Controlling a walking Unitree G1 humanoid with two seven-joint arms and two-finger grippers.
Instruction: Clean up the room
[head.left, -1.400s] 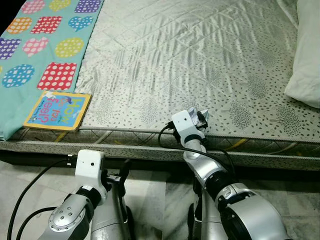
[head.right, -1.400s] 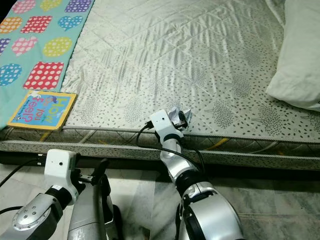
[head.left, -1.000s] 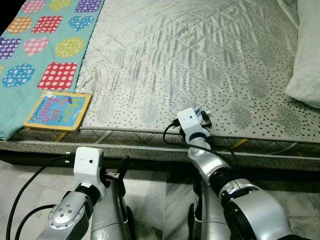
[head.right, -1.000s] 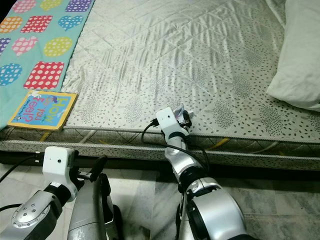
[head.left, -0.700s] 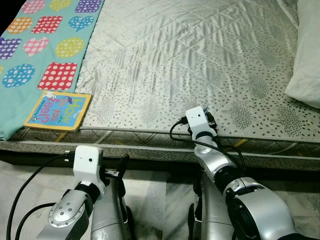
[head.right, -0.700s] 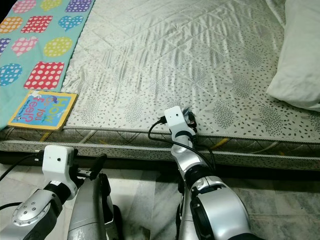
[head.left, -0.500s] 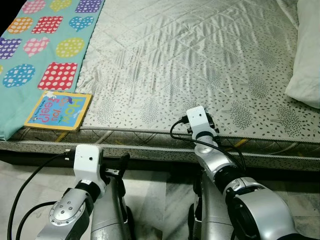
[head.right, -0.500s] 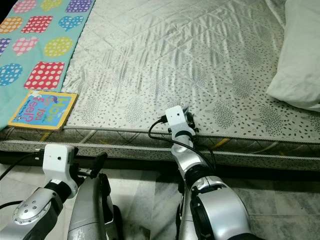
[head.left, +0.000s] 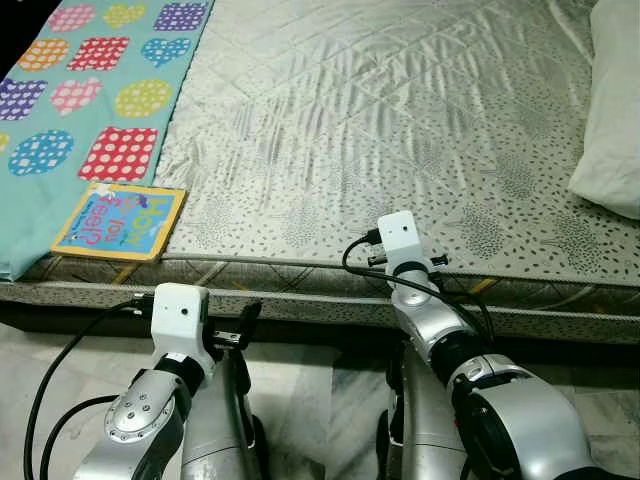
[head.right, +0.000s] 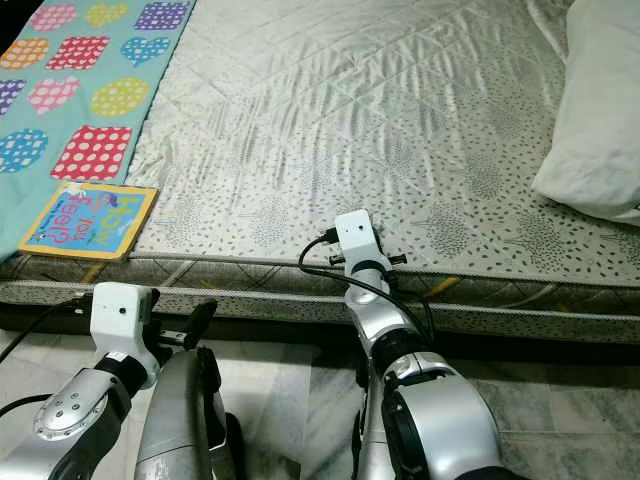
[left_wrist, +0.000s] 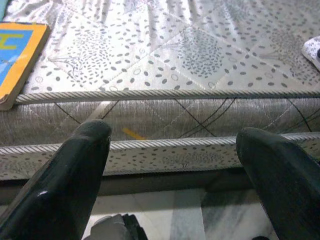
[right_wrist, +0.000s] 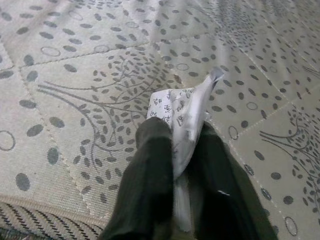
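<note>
A crumpled white paper wrapper with small print (right_wrist: 179, 107) is pinched between the two black fingers of my right gripper (right_wrist: 177, 136), just above the grey patterned mattress (head.left: 380, 120) near its front edge. In the eye views the right wrist block (head.left: 400, 237) hides the fingers and the paper. My left gripper (left_wrist: 172, 137) is open and holds nothing. It sits low in front of the mattress side, over the floor. A children's board book (head.left: 118, 220) with a yellow border lies at the mattress's front left corner.
A teal blanket with dotted patches (head.left: 70, 120) covers the left of the bed. A white pillow (head.left: 612, 110) lies at the right edge. The bed's side band and dark frame (head.left: 300, 300) run across in front of me, with marble floor (head.left: 60, 350) below.
My right arm has shifted to the right along the mattress edge with the wrapper in it, and the wrist now hides the paper in the eye views. The left arm has barely moved.
</note>
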